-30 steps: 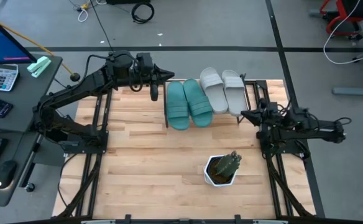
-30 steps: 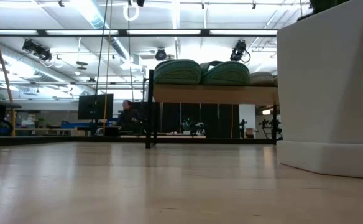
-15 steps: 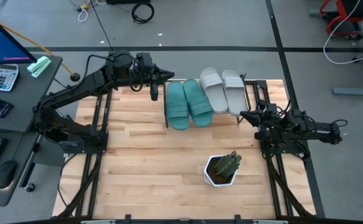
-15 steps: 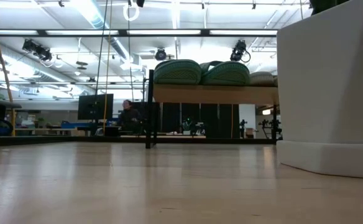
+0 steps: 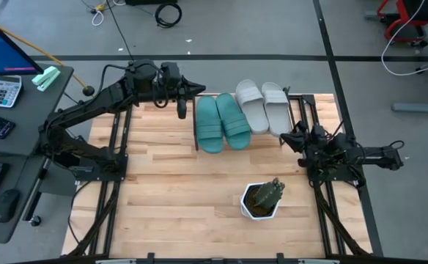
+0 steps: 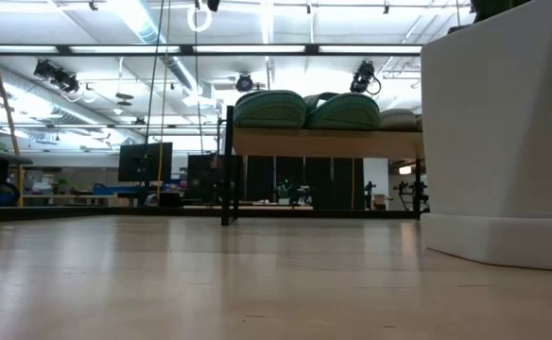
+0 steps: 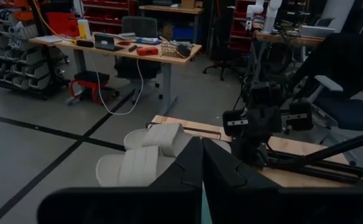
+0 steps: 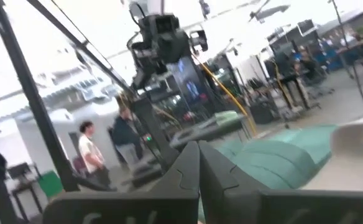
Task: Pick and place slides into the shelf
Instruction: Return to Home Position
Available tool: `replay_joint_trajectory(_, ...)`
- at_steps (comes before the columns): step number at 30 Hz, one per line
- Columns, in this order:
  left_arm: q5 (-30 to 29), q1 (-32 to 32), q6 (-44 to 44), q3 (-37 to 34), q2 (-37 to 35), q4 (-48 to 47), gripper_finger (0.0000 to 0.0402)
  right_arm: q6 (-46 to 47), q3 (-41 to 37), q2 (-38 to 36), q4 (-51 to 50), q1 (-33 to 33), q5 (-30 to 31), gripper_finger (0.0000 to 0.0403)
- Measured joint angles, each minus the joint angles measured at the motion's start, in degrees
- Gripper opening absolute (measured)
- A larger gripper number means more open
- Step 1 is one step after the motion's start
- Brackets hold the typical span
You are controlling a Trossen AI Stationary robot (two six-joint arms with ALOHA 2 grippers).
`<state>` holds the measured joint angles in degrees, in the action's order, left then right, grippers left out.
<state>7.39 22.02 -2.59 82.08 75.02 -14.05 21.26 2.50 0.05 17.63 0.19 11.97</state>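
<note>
Two teal-green slides (image 5: 222, 122) and two light grey slides (image 5: 264, 108) lie side by side on the shelf's plank top (image 6: 328, 143), which stands on thin black legs at the table's far edge. In the low view the teal slides (image 6: 304, 110) rest flat on the plank. My left gripper (image 5: 201, 90) hangs shut just beyond the shelf's left end, holding nothing; its wrist view looks over the grey slides (image 7: 145, 154). My right gripper (image 5: 286, 136) is shut and empty, close to the shelf's right end, and its wrist view shows the teal slides (image 8: 275, 158).
A white pot with a green plant (image 5: 262, 199) stands on the table's near right; it fills the right of the low view (image 6: 503, 132). A desk with a calculator and keyboard (image 5: 1, 95) is left of the table. People (image 8: 88, 155) stand in the room beyond.
My right arm has stayed almost in place at the table's right edge, only its gripper tipping upward, fingers still shut. The slides have kept their places on the shelf. A person seen far behind the shelf has left the low view.
</note>
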Motion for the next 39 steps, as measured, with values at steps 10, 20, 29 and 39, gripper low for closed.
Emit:
replay_joint_trajectory(10, 0.0, 0.0, -0.2, 0.0, 0.0, -0.8, 0.0009, -0.3, -0.5, 0.0, 0.1, 0.0, -4.1, 0.0)
replay_joint_trajectory(20, 0.0, 0.0, -1.3, 0.0, 0.0, -1.3, 0.0019, -1.3, -1.9, 0.0, 0.7, 0.0, -5.4, 0.0)
replay_joint_trajectory(29, 0.0, 0.0, -0.8, 0.0, 0.0, -1.3, 0.0006, -6.8, -1.9, 1.2, -3.6, 0.0, -9.2, 0.0)
replay_joint_trajectory(39, 0.0, 0.0, 1.8, 0.0, 0.0, -1.3, 0.0017, -12.1, -1.9, 3.2, -8.4, 4.0, -9.0, 0.0)
